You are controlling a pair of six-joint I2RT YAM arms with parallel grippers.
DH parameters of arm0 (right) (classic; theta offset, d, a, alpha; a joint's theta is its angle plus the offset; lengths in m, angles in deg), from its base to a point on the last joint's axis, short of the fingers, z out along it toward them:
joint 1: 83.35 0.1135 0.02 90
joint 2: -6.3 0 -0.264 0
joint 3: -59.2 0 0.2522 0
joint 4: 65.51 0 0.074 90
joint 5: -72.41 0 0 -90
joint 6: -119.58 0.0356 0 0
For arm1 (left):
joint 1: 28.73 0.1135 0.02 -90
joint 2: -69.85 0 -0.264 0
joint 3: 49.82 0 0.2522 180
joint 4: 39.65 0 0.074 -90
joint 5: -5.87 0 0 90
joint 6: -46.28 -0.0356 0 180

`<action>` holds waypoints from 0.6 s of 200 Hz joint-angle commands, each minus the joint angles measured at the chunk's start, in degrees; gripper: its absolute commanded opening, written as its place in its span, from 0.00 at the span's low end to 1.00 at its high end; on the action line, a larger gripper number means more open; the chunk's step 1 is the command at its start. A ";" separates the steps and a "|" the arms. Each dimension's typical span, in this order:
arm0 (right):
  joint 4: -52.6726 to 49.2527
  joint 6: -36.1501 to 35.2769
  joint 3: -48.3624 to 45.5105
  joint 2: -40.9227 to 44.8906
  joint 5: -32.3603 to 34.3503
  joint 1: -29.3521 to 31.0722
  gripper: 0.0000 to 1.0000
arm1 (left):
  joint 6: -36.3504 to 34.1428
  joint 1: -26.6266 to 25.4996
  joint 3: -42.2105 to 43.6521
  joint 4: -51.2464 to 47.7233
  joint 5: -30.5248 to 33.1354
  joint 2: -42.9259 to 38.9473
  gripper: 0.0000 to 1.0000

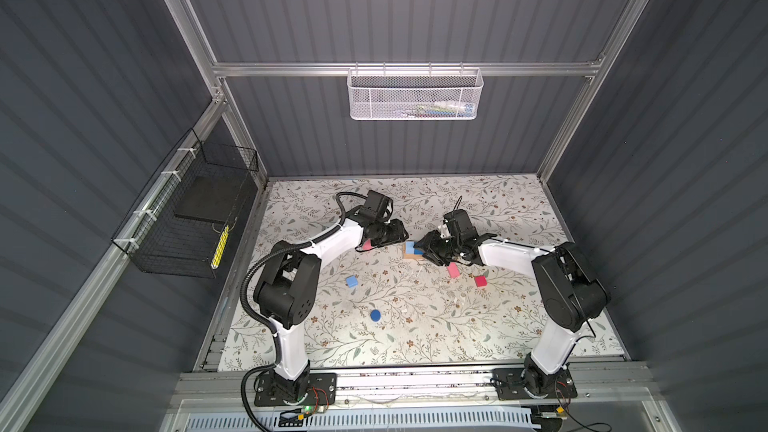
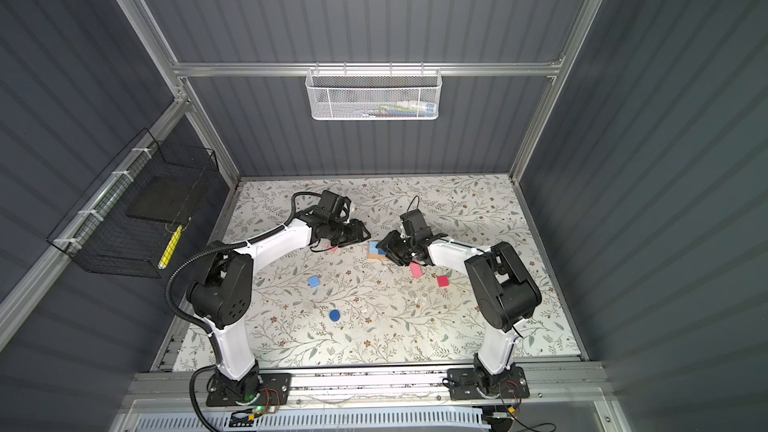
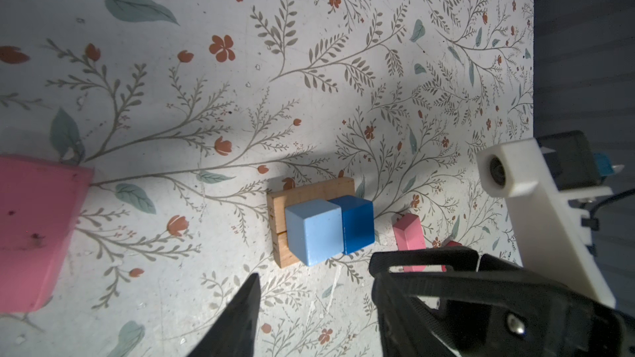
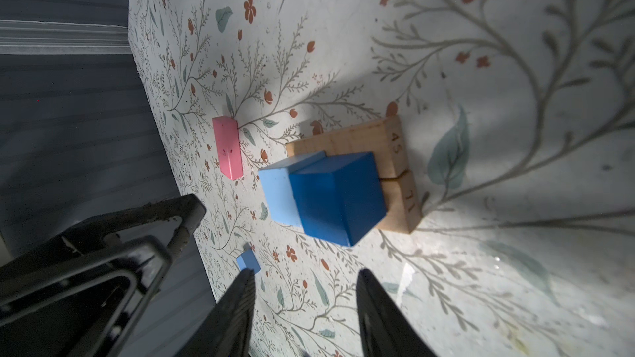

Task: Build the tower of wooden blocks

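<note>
Wood blocks form a low tower (image 1: 411,249) in the middle of the desk (image 4: 481,269). 2 tan oblongs (image 3: 309,191) lie side by side as the base, and a light blue cube (image 3: 314,231) and a dark blue cube (image 3: 357,223) sit touching on top. Both cubes crowd 1 long edge of the base, leaving a bare tan strip along the other.

The right jaws hang just beside the tower on the right arm's (image 1: 507,253) side, parted, with only desk between them. The left jaws hang near the tower's opposite side, and as far as the left wrist view shows they are also parted and empty.

On the left arm's (image 1: 332,243) side of the tower, the left pink oblong (image 4: 226,147) lies under that arm. The third blue cube (image 1: 352,281) and the dark blue disc (image 1: 375,315) lie nearer the arm bases. On the other side lie the right pink oblong (image 1: 453,270) and the red cube (image 1: 481,281).

The main risk is probably a knock. With jaws close on both sides, a sideways pull-back could clip a cube and slide it off the base. A thin gap shows between the 2 tan oblongs, so a shove might spread them and tilt whatever spans the seam. The bare strip looks narrow, so the next cube may overhang or push its neighbours. The arms could also foul each other above the tower.
</note>
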 commanded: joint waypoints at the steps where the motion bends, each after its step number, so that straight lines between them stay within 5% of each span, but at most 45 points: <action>1: 0.92 0.35 0.93 -1.22 0.28 0.30 0.50 | 0.08 0.49 0.86 -0.59 0.12 -1.62 0.54; 120: 2.11 1.04 1.12 -2.18 -0.20 0.37 0.50 | -0.07 0.59 1.05 -0.60 -0.10 -1.62 0.54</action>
